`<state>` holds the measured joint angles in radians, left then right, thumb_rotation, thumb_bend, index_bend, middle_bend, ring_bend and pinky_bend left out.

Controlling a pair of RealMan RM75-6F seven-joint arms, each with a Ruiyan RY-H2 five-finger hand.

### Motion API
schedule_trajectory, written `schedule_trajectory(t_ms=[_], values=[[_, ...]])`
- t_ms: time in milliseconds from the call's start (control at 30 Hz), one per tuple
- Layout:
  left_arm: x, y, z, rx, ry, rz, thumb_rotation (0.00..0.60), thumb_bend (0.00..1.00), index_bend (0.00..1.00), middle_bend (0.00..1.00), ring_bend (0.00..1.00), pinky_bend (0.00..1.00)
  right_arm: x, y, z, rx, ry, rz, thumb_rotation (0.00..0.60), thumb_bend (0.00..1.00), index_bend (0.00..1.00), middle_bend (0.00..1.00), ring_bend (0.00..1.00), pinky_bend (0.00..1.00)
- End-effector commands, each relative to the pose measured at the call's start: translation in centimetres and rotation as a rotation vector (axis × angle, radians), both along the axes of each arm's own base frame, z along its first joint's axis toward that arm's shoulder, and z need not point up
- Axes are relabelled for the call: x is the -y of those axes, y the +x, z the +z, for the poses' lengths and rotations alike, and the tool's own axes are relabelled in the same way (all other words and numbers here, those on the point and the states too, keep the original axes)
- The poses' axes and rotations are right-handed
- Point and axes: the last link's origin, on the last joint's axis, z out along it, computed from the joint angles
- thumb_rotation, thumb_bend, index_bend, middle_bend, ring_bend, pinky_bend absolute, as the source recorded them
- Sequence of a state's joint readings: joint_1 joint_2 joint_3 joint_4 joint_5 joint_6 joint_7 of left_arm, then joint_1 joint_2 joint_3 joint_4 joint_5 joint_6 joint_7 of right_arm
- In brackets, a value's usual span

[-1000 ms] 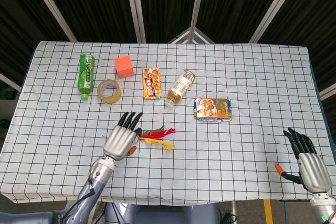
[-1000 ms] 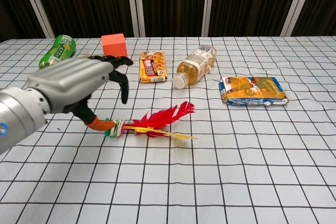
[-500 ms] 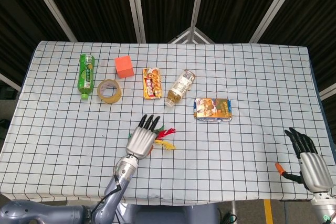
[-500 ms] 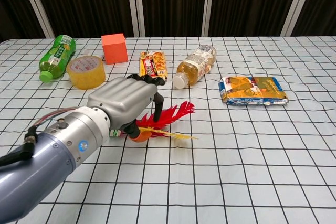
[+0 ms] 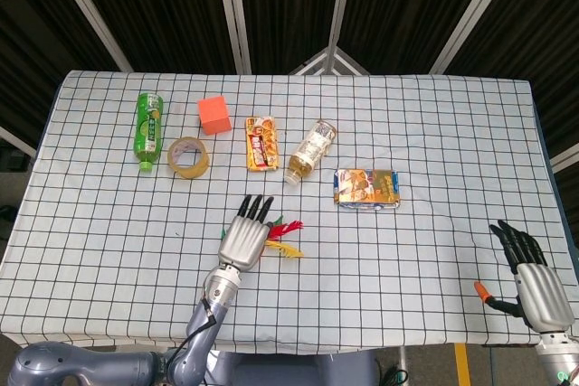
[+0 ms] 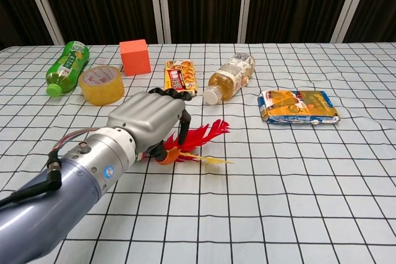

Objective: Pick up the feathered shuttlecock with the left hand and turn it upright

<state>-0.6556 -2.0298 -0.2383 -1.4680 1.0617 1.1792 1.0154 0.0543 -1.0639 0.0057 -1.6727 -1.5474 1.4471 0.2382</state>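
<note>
The feathered shuttlecock lies on its side on the checked tablecloth; its red and yellow feathers point right. My left hand lies over its base end, hiding the base. In the chest view the left hand has its fingers arched down over the feather roots, and the orange thumb tip touches them from the near side. Whether the hand grips the shuttlecock is not visible. My right hand rests at the table's near right corner, fingers spread, holding nothing.
Along the back stand or lie a green bottle, a roll of tape, an orange cube, a snack pack, a clear bottle and a flat packet.
My left hand has moved right from beside the shuttlecock's base to over it, and its fingers have curled down. The shuttlecock has stayed in place. The right hand has not moved.
</note>
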Motion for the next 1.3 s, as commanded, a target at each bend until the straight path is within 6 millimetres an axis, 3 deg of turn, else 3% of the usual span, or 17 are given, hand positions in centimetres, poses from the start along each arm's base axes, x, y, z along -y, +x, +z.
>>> schedule_trajectory(t_ms=[33,800,1067,1300], values=[[0.1,0.0,-0.1,0.003,-0.005,0.002,0.600,0.50,0.55,0.05,0.00,0.00,0.0,0.0,0.0,-0.001,0.000,0.000,0.600,0.34,0.00,0.00,0.00,0.00],[0.3,-0.4,0.7,0.026,0.007,0.009,0.600,0.65,0.64,0.07,0.00,0.00,-0.1,-0.1,0.1,-0.001,-0.001,-0.002,0.600,0.34,0.00,0.00,0.00,0.00],[0.2,0.3,3.6,0.132,0.046,0.005,0.600,0.66,0.65,0.08,0.00,0.00,-0.1,-0.1,0.1,-0.001,0.000,-0.002,0.600,0.34,0.00,0.00,0.00,0.00],[0.2,-1.5,7.0,0.224,0.087,0.037,0.600,0.66,0.64,0.08,0.00,0.00,-0.1,-0.2,0.1,-0.001,-0.003,-0.007,0.600,0.34,0.00,0.00,0.00,0.00]])
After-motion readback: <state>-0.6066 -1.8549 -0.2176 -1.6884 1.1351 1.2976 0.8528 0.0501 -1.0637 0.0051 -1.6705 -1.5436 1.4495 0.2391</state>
